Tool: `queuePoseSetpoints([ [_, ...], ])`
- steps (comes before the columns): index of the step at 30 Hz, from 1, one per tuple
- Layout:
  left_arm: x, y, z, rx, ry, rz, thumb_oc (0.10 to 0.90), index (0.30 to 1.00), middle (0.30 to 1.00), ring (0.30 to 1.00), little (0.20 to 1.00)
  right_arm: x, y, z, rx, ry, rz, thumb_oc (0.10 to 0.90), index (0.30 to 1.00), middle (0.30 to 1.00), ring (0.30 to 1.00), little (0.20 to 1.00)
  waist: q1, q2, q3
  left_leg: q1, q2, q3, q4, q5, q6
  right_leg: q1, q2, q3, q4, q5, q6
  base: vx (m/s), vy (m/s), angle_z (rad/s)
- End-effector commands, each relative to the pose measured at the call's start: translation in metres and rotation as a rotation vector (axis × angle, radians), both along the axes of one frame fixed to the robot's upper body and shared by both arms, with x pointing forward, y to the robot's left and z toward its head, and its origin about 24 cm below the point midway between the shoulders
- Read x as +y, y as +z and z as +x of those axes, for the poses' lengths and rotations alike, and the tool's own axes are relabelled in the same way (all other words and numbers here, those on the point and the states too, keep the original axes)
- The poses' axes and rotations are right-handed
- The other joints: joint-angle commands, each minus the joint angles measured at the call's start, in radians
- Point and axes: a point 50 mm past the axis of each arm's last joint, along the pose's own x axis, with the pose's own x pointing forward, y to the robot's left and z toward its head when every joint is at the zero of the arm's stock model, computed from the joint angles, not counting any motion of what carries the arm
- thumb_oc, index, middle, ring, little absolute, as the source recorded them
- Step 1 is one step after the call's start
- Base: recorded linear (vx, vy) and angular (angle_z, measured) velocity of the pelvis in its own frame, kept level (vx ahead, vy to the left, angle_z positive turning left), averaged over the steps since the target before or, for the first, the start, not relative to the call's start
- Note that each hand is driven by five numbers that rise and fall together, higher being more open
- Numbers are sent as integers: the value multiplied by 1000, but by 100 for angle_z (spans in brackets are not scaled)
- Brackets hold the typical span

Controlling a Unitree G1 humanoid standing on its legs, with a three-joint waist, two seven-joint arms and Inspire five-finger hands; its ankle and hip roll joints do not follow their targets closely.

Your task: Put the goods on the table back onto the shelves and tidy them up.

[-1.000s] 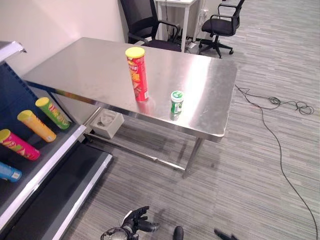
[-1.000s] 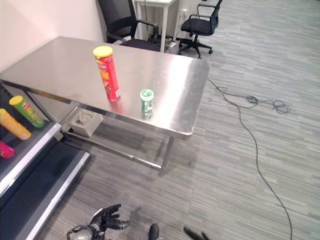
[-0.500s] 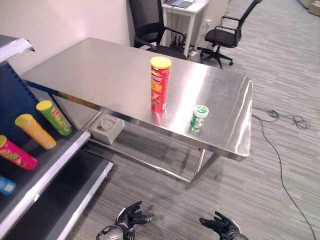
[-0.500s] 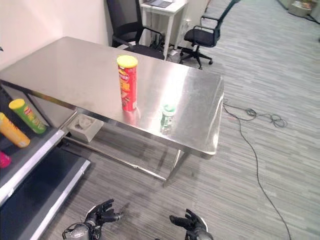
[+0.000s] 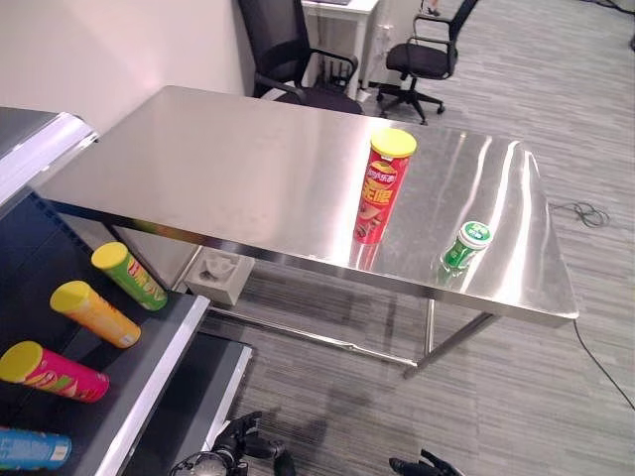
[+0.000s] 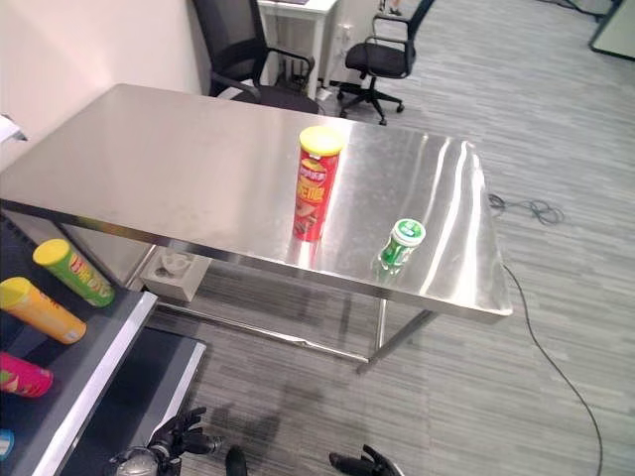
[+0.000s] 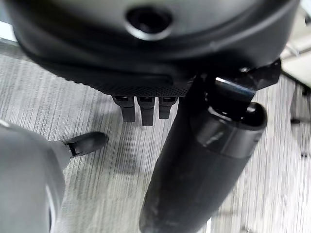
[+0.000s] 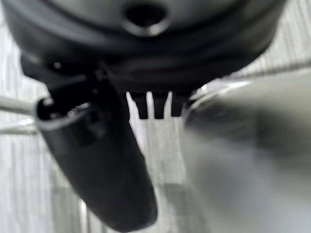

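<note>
While both arms hang low near the floor, the left robot hand [image 5: 236,448] and right robot hand [image 5: 427,464] carry nothing, fingers loosely spread, probably because the robot is only approaching. On the steel bench [image 5: 228,169] a red chip can [image 5: 379,186] stands upright, long axis vertical, yellow lid up. To its right, apart, a small green-lidded bottle [image 5: 465,244] stands upright. On the shelf [image 5: 159,342] at left, four cans lie sideways, lids toward the far left.
</note>
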Motion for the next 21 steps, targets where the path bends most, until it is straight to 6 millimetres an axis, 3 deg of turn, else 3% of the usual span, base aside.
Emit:
queuePoseSetpoints([
  [1, -10, 8, 24, -87, -32, -12, 800, 900, 900, 900, 900, -26, 4, -7, 4, -85, -46, 800, 900, 900, 900, 900, -27, 45, 39, 9, 79, -22, 5, -46, -87, -18, 190, 25, 13, -203, -66, 22, 38, -28],
  [2, -8, 8, 22, -82, -17, -7, 800, 900, 900, 900, 900, -27, 3, -11, 9, -110, -48, 800, 900, 900, 900, 900, -29, 41, 43, 17, 78, -15, 5, -49, -88, -22, 223, 18, -20, -214, -74, 65, -35, -13],
  [3, -4, 7, 22, -78, -1, 7, 800, 900, 900, 900, 900, -32, 3, -26, 9, -206, -42, 800, 900, 900, 900, 900, -55, 33, 57, 36, 73, -23, 5, -54, -89, -33, 262, 94, -52, -224, -66, 54, -47, -3],
  [4, -4, 8, 23, -78, -1, 7, 800, 900, 900, 900, 900, -32, 3, -26, 9, -206, -42, 800, 900, 900, 900, 900, -55, 33, 56, 33, 74, -22, 5, -51, -89, -35, 263, 95, -56, -220, -67, 86, -74, 21],
  [6, -2, 6, 17, -76, 26, 6, 800, 900, 900, 900, 900, -57, 12, -36, -48, -335, -105, 800, 900, 900, 900, 900, -71, 25, 48, 45, 72, -14, 5, -54, -89, -15, 270, 117, -104, -196, -57, 84, -71, 33],
  [7, -1, 4, 9, -67, 22, 6, 800, 900, 900, 900, 900, -88, 32, -38, -170, -436, -205, 800, 900, 900, 900, 900, -94, 23, 36, 53, 76, -10, 5, -59, -94, 4, 275, 122, -129, -194, -53, 71, -57, -2],
  [8, -1, 4, 9, -67, 22, 6, 800, 900, 900, 900, 900, -88, 32, -38, -170, -436, -205, 800, 900, 900, 900, 900, -94, 23, 36, 53, 76, -10, 5, -59, -94, 4, 275, 122, -129, -194, -53, 79, -54, -16],
  [9, -2, 3, 5, -61, 26, 3, 800, 900, 900, 900, 900, -102, 42, -39, -217, -462, -258, 800, 900, 900, 900, 900, -98, 23, 27, 54, 78, -8, 5, -58, -95, 10, 278, 125, -140, -189, -54, 51, -32, -16],
  [10, 0, 1, 0, -47, 39, 0, 800, 900, 900, 900, 900, -119, 58, -36, -284, -468, -331, 800, 900, 900, 900, 900, -106, 23, 20, 60, 82, -7, 5, -59, -97, 18, 279, 124, -148, -188, -54, 134, -79, -18],
  [11, 1, -1, -6, -29, 64, 1, 800, 900, 900, 900, 900, -153, 105, -23, -467, -461, -523, 800, 900, 900, 900, 900, -127, 24, 4, 78, 87, -6, 5, -67, -103, 43, 284, 120, -168, -188, -53, 103, -68, -12],
  [12, 1, -1, -6, -29, 63, 1, 800, 900, 900, 900, 900, -153, 105, -23, -467, -462, -523, 800, 900, 900, 900, 900, -127, 24, 3, 74, 87, -6, 5, -63, -103, 40, 284, 120, -170, -184, -54, 97, -63, -2],
  [15, -5, -1, -5, -37, 28, -5, 800, 900, 900, 900, 900, -182, 162, -21, -652, -519, -744, 800, 900, 900, 900, 900, -151, 24, -17, 82, 96, -2, 5, -68, -109, 56, 291, 128, -205, -174, -54, 49, -41, -8],
  [16, -6, -1, -5, -37, 26, -6, 800, 900, 900, 900, 900, -182, 162, -21, -651, -519, -747, 800, 900, 900, 900, 900, -149, 26, -17, 82, 96, -2, 5, -68, -109, 57, 291, 128, -206, -173, -54, 51, -49, 0],
  [17, -7, -2, -7, -26, 32, -6, 800, 900, 900, 900, 900, -191, 182, -22, -701, -555, -835, 800, 900, 900, 900, 900, -156, 23, -27, 84, 101, 1, 5, -70, -111, 62, 295, 132, -222, -169, -54, 29, -37, 5],
  [21, -10, -6, -15, 5, 41, -15, 800, 900, 900, 900, 900, -202, 222, -26, -800, -603, -1010, 800, 900, 900, 900, 900, -166, 24, -40, 90, 108, 8, 5, -74, -113, 72, 302, 144, -239, -168, -57, 46, -39, -8],
])
